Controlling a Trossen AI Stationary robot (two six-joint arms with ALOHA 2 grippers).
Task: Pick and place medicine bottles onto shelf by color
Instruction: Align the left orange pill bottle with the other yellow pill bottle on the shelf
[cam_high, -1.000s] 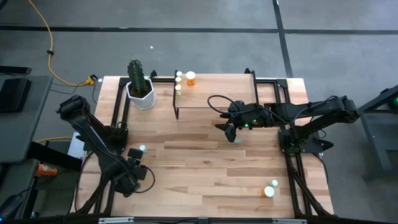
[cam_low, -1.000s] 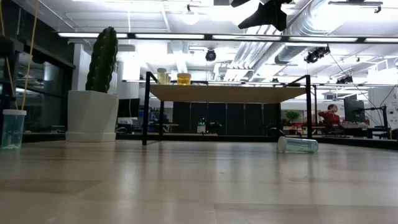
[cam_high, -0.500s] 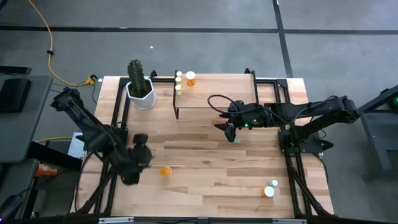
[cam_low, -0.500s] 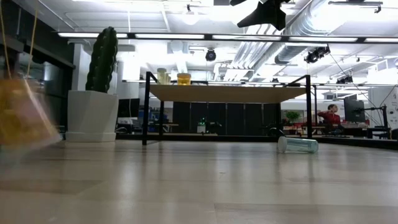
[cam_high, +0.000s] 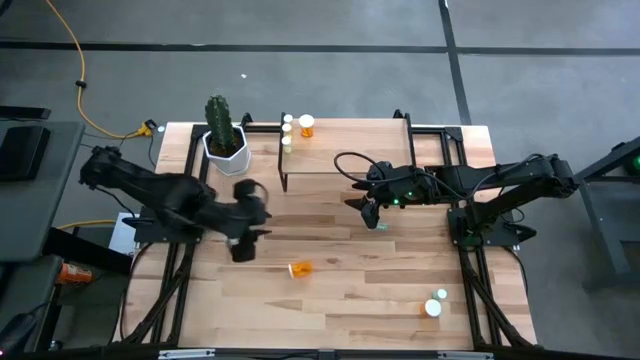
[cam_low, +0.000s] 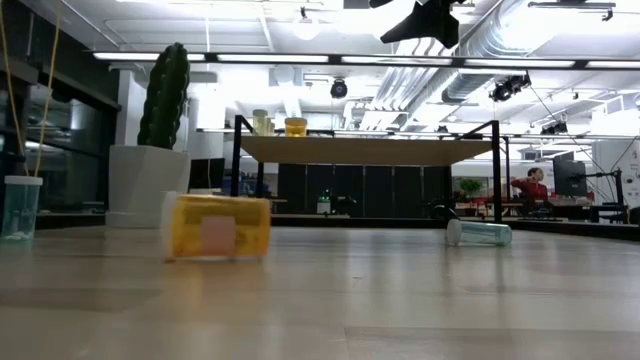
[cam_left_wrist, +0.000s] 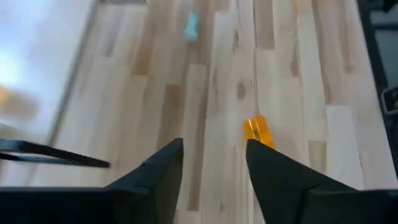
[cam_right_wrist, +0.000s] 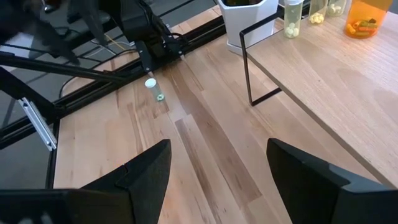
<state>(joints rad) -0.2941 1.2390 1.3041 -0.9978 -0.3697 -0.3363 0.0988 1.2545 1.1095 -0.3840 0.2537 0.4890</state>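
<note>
An orange medicine bottle (cam_high: 299, 269) lies on its side on the table, left of the middle; the left wrist view shows the same orange bottle (cam_left_wrist: 258, 132). My left gripper (cam_high: 241, 252) hangs open above the table just left of it, with nothing between its fingers (cam_left_wrist: 168, 163). A pale green bottle (cam_high: 381, 226) lies on its side below my right gripper (cam_high: 372, 215), which hangs open and holds nothing. The shelf (cam_high: 345, 150) stands at the far middle, with an orange bottle (cam_high: 306, 125) and three yellowish bottles (cam_high: 287, 122) on its left end.
A cactus in a white pot (cam_high: 225, 140) stands left of the shelf. A pale bottle (cam_low: 20, 207) stands upright near the table's left side. Two more bottles (cam_high: 433, 306) are near the front right corner. Black frame rails (cam_high: 190, 170) run along the table's sides.
My left gripper has risen from the table's near left corner and swung toward the far edge and the right. The orange bottle has come into view beside it and travelled toward the right, and now it lies on its side. My right arm has kept still.
</note>
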